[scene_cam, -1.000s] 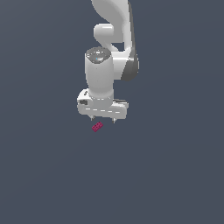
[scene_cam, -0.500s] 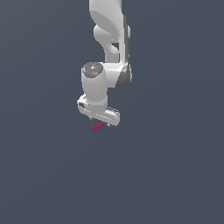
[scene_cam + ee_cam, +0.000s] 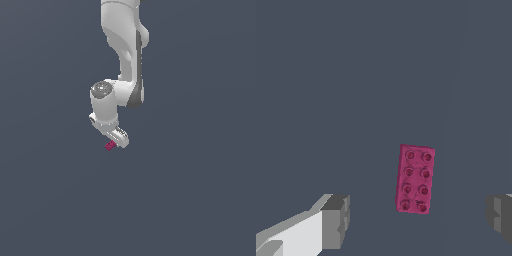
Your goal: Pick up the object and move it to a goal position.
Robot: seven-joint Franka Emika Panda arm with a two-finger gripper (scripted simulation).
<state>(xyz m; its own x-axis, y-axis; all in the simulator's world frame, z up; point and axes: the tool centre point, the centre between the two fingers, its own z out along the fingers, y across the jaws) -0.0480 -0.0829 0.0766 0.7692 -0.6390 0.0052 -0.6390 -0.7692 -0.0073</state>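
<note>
The white arm (image 3: 122,55) reaches down over the flat grey table (image 3: 200,190), its hand (image 3: 416,215) low above the surface with fingers (image 3: 336,220) spread wide, gripping nothing. The small magenta brick (image 3: 415,179) lies studs-up on the table between the two fingers, touching neither; in the exterior view it peeks out just beside the hand's lower edge.

A plain dark grey-blue surface (image 3: 200,200) fills the scene, and a small magenta studded brick (image 3: 415,179) lies flat on it.
</note>
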